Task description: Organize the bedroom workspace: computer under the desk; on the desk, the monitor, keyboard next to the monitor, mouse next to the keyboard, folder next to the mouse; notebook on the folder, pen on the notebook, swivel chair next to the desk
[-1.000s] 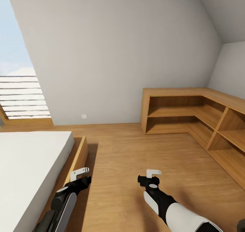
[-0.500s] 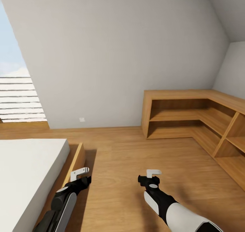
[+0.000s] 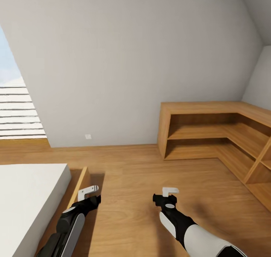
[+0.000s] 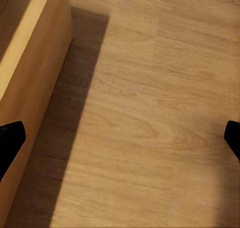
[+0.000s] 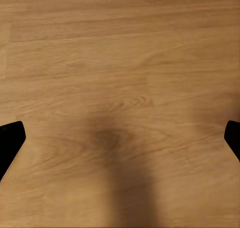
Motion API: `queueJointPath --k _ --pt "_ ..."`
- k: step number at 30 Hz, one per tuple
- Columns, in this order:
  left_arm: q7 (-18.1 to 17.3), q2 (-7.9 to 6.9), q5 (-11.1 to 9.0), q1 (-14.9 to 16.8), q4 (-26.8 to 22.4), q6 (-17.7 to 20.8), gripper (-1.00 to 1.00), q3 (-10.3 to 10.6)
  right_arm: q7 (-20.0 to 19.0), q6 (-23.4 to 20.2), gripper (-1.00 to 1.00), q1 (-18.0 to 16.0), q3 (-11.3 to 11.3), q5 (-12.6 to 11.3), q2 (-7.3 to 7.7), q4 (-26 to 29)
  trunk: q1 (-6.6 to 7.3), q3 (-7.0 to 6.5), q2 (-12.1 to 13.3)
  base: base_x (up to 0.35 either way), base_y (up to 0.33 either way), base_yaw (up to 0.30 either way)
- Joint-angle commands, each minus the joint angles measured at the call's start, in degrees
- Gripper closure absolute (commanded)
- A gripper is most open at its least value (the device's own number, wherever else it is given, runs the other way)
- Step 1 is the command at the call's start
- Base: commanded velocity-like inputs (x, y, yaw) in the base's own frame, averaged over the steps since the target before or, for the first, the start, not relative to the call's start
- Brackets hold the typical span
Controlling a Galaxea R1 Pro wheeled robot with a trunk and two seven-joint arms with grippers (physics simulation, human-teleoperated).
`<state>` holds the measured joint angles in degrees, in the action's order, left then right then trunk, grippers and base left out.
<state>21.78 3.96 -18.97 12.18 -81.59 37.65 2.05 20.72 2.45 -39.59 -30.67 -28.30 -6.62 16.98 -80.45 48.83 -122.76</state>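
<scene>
1. The robot is in the bedroom, a room with grey walls and a slanted ceiling.
2. The left gripper hangs over the wood floor, right beside the bed. Its jaws are wide apart and hold nothing.
3. The right gripper hangs over bare floor too (a dark shadow lies under it). Its jaws are also wide apart and hold nothing.
4. A low wooden shelf sits in the corner, far from both grippers.

1 bed, 1 corner shelf unit, 1 wall socket, 2 pincers.
</scene>
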Motion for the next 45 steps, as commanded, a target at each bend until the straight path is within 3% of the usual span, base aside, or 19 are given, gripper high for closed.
queueJointPath --k 1,11,33,38,40,45 --pt "0.54 -0.01 -0.59 0.03 -0.06 0.12 -1.0 0.06 0.28 0.4 -1.0 -0.05 -0.45 -0.61 0.02 -0.04 -0.02 0.06 -0.02 0.322 0.0 0.0" --pt "0.54 -0.01 -0.62 0.03 -0.06 0.14 -1.0 0.06 0.37 1.48 -1.0 -0.05 -0.52 -0.61 0.01 -0.18 -0.02 0.06 -0.02 0.322 0.0 -0.041" --pt "0.67 -0.02 -0.62 0.03 0.75 0.12 -1.0 -0.01 0.29 1.55 -1.0 0.02 -0.66 -0.63 -0.27 -0.59 -0.02 0.06 -0.02 0.29 0.0 -0.241" --pt "0.77 -0.47 -0.53 0.03 7.7 -0.05 -1.0 -0.28 0.22 2.44 -1.0 1.0 -0.64 -0.68 -0.28 -1.99 -0.02 0.06 -0.02 0.034 0.0 -0.071" --pt "0.7 -0.99 -0.49 0.03 11.74 -0.83 -1.0 -0.24 0.16 4.81 -1.0 2.52 -0.63 -0.65 -0.26 -4.47 -0.02 0.06 -0.02 0.01 0.0 -0.021" --pt "0.53 -1.49 -0.39 0.03 25.99 -10.23 -1.0 -0.08 0.04 15.99 -1.0 5.59 -0.62 -0.56 -0.15 -12.94 -0.02 0.06 -0.02 0.024 0.0 -0.007"
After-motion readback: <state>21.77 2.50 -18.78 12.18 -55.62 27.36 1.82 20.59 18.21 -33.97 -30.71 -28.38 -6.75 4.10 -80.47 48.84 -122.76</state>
